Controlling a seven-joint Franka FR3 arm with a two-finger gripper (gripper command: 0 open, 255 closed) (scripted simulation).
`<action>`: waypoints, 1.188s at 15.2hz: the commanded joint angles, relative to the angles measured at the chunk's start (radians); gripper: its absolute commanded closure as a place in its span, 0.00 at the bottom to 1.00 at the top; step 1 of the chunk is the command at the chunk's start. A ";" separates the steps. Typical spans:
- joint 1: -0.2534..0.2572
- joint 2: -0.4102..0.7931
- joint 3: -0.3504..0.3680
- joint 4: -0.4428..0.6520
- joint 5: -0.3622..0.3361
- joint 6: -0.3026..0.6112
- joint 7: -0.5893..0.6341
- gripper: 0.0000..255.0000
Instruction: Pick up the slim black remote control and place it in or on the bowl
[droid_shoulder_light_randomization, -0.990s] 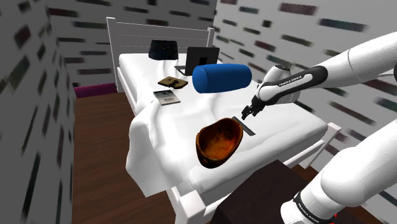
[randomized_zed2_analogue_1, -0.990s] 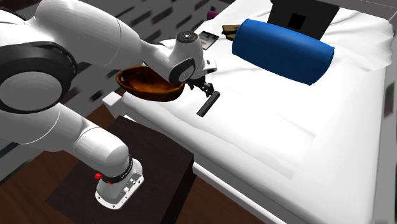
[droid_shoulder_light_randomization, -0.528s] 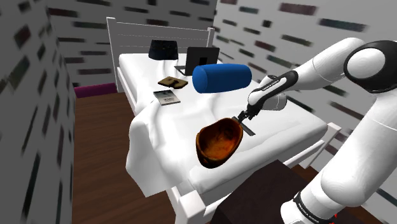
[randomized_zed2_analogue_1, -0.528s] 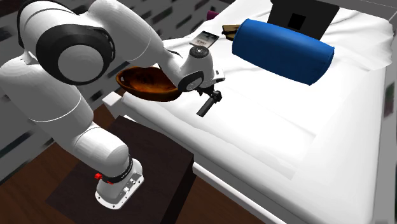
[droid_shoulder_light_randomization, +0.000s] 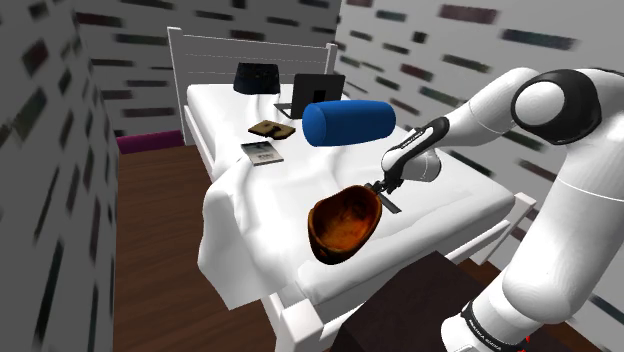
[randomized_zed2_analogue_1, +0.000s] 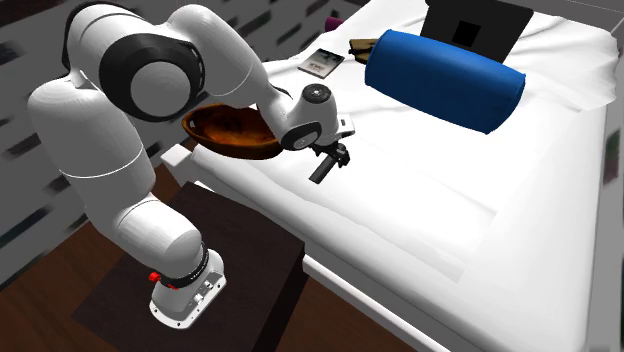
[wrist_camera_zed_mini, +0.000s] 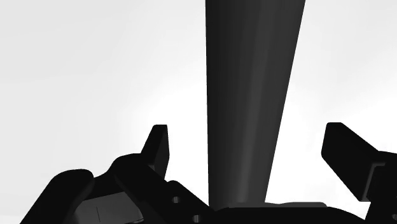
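The robot's black hand (droid_shoulder_light_randomization: 384, 187) is down low on the white bed (droid_shoulder_light_randomization: 250, 205), right over the slim black remote (droid_shoulder_light_randomization: 392, 206). The hand is released. In the wrist view its two fingers (wrist_camera_zed_mini: 159, 149) stand wide apart, with the remote (wrist_camera_zed_mini: 254, 76) running between them. White sheet shows on both sides of the remote, so the fingers are not touching it. The remote lies flat on the sheet just beside the brown bowl (droid_shoulder_light_randomization: 343, 225), at about 2 o'clock from the bowl in the shoulder view. In the second exterior view the hand (randomized_zed2_analogue_1: 338, 155) sits on the far end of the remote (randomized_zed2_analogue_1: 322, 170), and the remote is at about 4 o'clock from the bowl (randomized_zed2_analogue_1: 232, 130). A big blue pillow (droid_shoulder_light_randomization: 350, 122) lies at 12 o'clock from the bowl in the shoulder view, well apart from it.
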 joint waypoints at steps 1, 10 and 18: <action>-0.002 0.006 0.003 0.004 0.005 0.002 -0.003 0.00; -0.006 0.011 0.005 0.009 0.010 0.002 -0.010 1.00; 0.010 -0.022 -0.015 0.002 -0.026 -0.022 0.021 1.00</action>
